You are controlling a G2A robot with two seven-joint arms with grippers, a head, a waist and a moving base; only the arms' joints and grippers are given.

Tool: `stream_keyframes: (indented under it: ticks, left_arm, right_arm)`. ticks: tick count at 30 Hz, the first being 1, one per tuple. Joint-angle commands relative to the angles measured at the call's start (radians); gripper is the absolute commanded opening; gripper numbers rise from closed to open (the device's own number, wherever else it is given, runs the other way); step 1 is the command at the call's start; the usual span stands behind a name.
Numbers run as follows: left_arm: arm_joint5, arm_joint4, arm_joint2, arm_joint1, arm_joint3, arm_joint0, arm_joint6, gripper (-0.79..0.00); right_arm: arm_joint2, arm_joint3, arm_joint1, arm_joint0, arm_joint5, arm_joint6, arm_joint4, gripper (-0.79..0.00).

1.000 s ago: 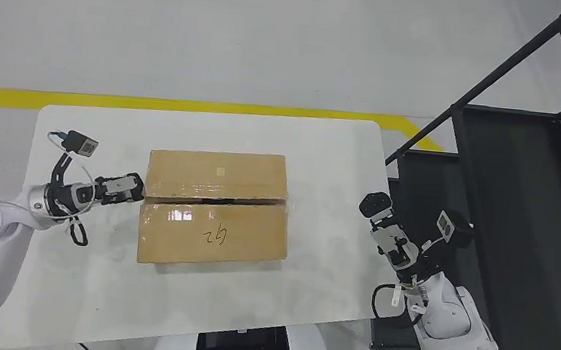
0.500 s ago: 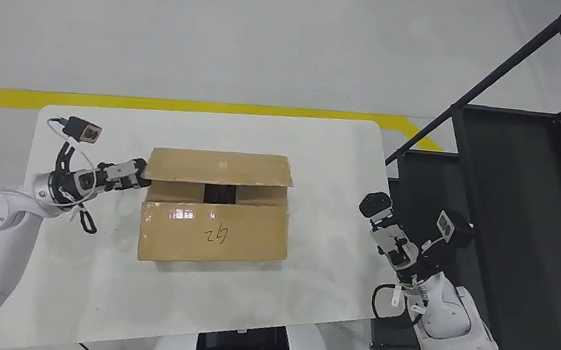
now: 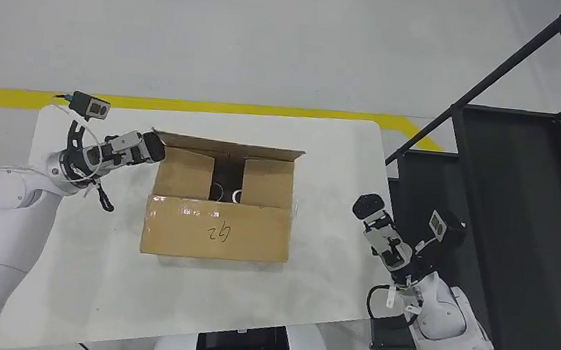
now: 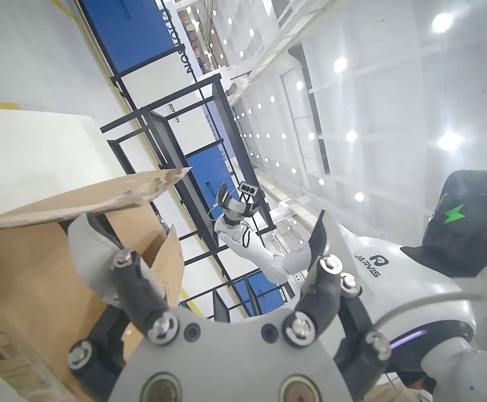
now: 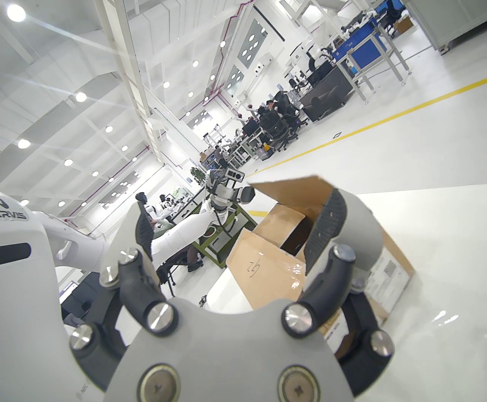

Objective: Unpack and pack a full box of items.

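Observation:
A brown cardboard box [image 3: 215, 232] stands mid-table. Its near top flap lies flat and bears handwriting. The far flap [image 3: 228, 148] stands upright, and dark contents [image 3: 224, 191] show between the two inner side flaps. My left gripper [image 3: 150, 148] is open at the far flap's left corner. In the left wrist view [image 4: 205, 236], one finger [image 4: 89, 232] sits just under the flap's torn edge [image 4: 114, 194]. My right gripper [image 3: 368, 209] is open and holds nothing, right of the box near the table's right edge. The right wrist view [image 5: 236, 224] looks across at the box [image 5: 262, 266].
The white table [image 3: 332, 159] has bare surface left, right and in front of the box. A black metal rack [image 3: 521, 176] stands close beyond the table's right edge. A yellow floor line [image 3: 216, 111] runs behind the table.
My left gripper has moved toward the far side of the table, and the far flap has swung from flat to upright, exposing the inside. The right gripper has shifted slightly.

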Motion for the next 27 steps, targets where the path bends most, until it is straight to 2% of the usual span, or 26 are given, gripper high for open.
stream_keyframes:
  ticks: [1, 13, 21, 27]
  left_arm:
    - [-0.011, -0.005, 0.026, -0.012, 0.029, -0.029, 0.011, 0.0]
    - [-0.042, -0.011, 0.125, -0.069, 0.157, -0.156, 0.042, 0.0]
    - [-0.042, 0.056, 0.171, -0.093, 0.258, -0.223, 0.043, 0.0]
    - [-0.047, 0.083, 0.201, -0.112, 0.339, -0.282, 0.047, 0.0]
  right_arm:
    - [-0.021, 0.002, 0.002, 0.005, 0.003, 0.021, 0.009, 0.0]
    - [-0.233, 0.058, 0.007, 0.078, 0.052, 0.195, 0.156, 0.0]
    - [-0.339, 0.137, 0.003, 0.144, 0.112, 0.242, 0.252, 0.0]
    - [-0.362, 0.175, 0.004, 0.162, 0.163, 0.25, 0.236, 0.0]
